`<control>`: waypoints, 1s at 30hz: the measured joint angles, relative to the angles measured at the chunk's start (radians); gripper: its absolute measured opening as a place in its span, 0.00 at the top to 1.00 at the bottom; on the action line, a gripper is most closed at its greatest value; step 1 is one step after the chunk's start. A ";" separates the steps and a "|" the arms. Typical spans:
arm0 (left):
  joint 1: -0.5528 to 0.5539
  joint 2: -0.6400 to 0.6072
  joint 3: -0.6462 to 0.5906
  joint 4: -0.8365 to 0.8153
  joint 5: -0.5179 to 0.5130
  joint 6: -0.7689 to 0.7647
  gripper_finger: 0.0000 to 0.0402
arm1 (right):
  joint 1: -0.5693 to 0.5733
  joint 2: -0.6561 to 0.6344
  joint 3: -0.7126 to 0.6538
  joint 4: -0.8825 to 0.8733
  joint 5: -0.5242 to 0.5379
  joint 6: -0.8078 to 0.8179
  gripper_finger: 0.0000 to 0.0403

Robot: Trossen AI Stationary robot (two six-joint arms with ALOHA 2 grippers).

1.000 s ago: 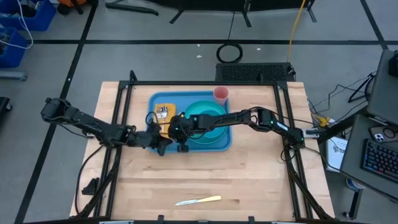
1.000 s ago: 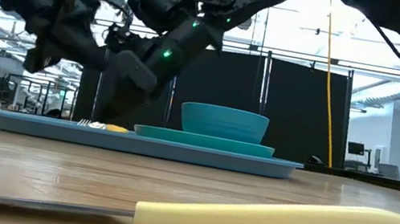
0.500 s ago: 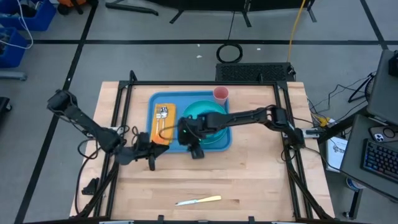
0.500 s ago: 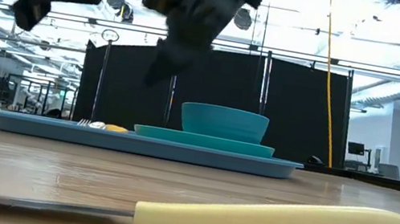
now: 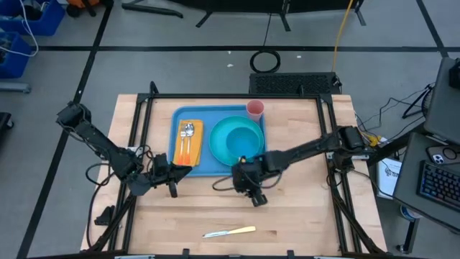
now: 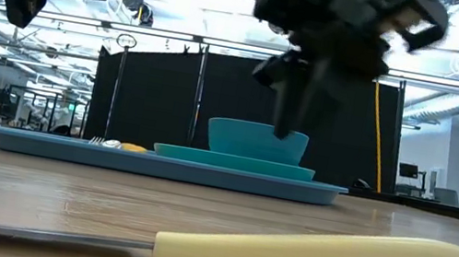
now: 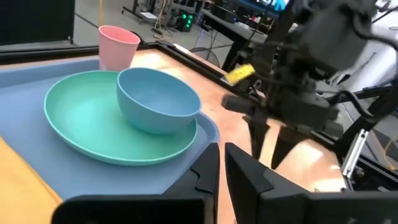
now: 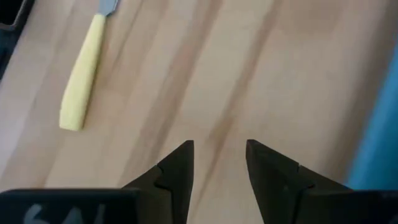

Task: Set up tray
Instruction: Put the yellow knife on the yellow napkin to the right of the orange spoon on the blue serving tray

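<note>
The light-blue tray [image 5: 215, 170] lies at the table's far middle. On it lie a yellow napkin [image 5: 187, 141] with a fork and a spoon, and a teal plate [image 5: 228, 134] with a blue bowl [image 7: 157, 99] on it. A pink cup [image 5: 255, 108] stands at the tray's far right corner. A yellow-handled knife [image 5: 230, 232] lies near the table's near edge. My left gripper [image 5: 173, 185] is shut and empty, just off the tray's near left corner. My right gripper [image 5: 257, 199] is open and empty, pointing down above bare table near the tray's near right corner.
Black frame rails [image 5: 140, 137] run along the table's left and right sides. Bare wood [image 5: 287, 216] lies between the tray and the knife. The knife's handle also shows in the right wrist view [image 8: 84, 74], ahead of the fingers.
My right gripper has left the tray's left part and gone toward the table's near and right edges, off the tray, and now hangs over bare wood. My left gripper has drawn back from the tray's near left edge toward the near edge. The napkin with fork and spoon now shows uncovered.
</note>
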 joint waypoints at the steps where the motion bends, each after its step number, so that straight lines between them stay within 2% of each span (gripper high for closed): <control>1: 0.000 0.000 0.000 -0.003 0.000 -0.001 0.94 | 0.018 -0.005 -0.025 0.027 0.005 0.005 0.66; 6: 0.000 0.000 0.000 -0.003 -0.003 -0.006 0.99 | 0.085 0.014 -0.081 0.141 -0.002 0.125 0.64; 10: 0.000 0.000 0.000 -0.001 -0.004 -0.011 0.99 | 0.134 0.046 -0.082 0.205 0.073 0.174 0.60; 17: 0.000 0.000 0.000 -0.007 0.005 -0.011 0.92 | 0.213 0.051 -0.082 0.265 0.183 0.262 0.49; 22: 0.001 0.000 0.000 -0.004 0.001 0.003 0.93 | 0.253 0.051 -0.091 0.257 0.179 0.320 0.45; 30: 0.001 0.000 0.000 -0.007 0.002 0.025 0.99 | 0.285 0.066 -0.094 0.346 0.182 0.400 0.46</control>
